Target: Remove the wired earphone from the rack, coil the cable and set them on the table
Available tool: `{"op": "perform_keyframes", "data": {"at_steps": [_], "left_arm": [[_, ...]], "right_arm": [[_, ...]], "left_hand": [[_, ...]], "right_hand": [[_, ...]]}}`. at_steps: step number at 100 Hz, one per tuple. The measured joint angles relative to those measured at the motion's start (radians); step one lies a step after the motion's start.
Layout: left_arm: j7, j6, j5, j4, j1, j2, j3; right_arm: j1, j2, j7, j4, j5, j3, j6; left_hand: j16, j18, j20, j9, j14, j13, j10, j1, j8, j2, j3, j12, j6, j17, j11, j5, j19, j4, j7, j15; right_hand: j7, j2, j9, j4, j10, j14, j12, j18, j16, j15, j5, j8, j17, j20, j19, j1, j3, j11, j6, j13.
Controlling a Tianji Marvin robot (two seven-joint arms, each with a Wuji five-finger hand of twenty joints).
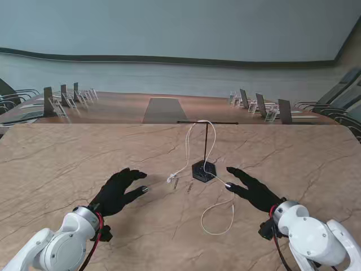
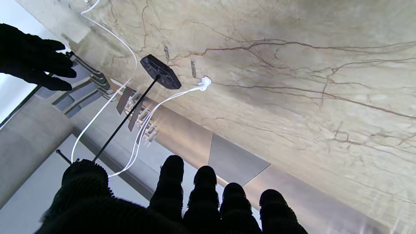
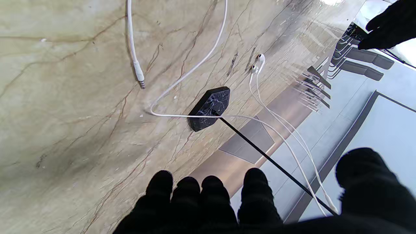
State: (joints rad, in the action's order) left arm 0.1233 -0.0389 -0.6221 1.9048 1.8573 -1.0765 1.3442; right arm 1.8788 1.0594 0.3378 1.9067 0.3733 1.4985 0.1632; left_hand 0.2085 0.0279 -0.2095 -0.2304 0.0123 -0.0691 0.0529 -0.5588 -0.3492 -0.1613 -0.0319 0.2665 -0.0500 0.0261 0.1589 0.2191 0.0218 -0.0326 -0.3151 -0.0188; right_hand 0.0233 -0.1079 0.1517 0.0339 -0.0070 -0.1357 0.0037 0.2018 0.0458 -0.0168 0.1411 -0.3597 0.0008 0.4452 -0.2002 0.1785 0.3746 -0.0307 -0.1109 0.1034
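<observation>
A marble-patterned table (image 1: pixel 67 158) fills the stand's view. Near its middle stands a thin black rack (image 1: pixel 206 148): a dark hexagonal base (image 1: pixel 203 171), an upright rod, and a short crossbar at the top. A white wired earphone (image 1: pixel 194 141) hangs draped over the crossbar. To the left of the base, its two earbuds (image 1: pixel 171 179) rest on the table close together. To the right of the base, the cable (image 1: pixel 221 217) runs nearer to me and curls into a loose loop on the tabletop. The right wrist view shows the cable's plug (image 3: pixel 139 77) lying flat on the table, apart from the base.

The left hand (image 1: pixel 115 192), in a black glove, hovers left of the base with fingers spread and holds nothing; it sits near the earbuds without touching them. The right hand (image 1: pixel 254 189), also gloved in black, lies right of the base with fingers extended and apart, empty, its fingertips just beside the cable. Beyond the table, rows of chairs (image 1: pixel 265 106) line a long conference table.
</observation>
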Motion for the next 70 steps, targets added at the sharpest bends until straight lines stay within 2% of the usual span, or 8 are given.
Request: {"op": "perform_keyframes", "data": {"at_steps": [70], "left_arm": [[0.003, 0.013, 0.012, -0.004, -0.002, 0.000, 0.003]], "right_arm": [[-0.042, -0.010, 0.039, -0.012, 0.008, -0.028, 0.005]], "left_hand": [[0.000, 0.000, 0.000, 0.000, 0.000, 0.000, 0.000, 0.000, 0.000, 0.000, 0.000, 0.000, 0.000, 0.000, 0.000, 0.000, 0.000, 0.000, 0.000, 0.000]], "right_hand": [[0.000, 0.000, 0.000, 0.000, 0.003, 0.008, 0.000, -0.001, 0.012, 0.000, 0.000, -0.013, 0.000, 0.001, 0.000, 0.000, -0.001, 0.000, 0.000, 0.000]]}}
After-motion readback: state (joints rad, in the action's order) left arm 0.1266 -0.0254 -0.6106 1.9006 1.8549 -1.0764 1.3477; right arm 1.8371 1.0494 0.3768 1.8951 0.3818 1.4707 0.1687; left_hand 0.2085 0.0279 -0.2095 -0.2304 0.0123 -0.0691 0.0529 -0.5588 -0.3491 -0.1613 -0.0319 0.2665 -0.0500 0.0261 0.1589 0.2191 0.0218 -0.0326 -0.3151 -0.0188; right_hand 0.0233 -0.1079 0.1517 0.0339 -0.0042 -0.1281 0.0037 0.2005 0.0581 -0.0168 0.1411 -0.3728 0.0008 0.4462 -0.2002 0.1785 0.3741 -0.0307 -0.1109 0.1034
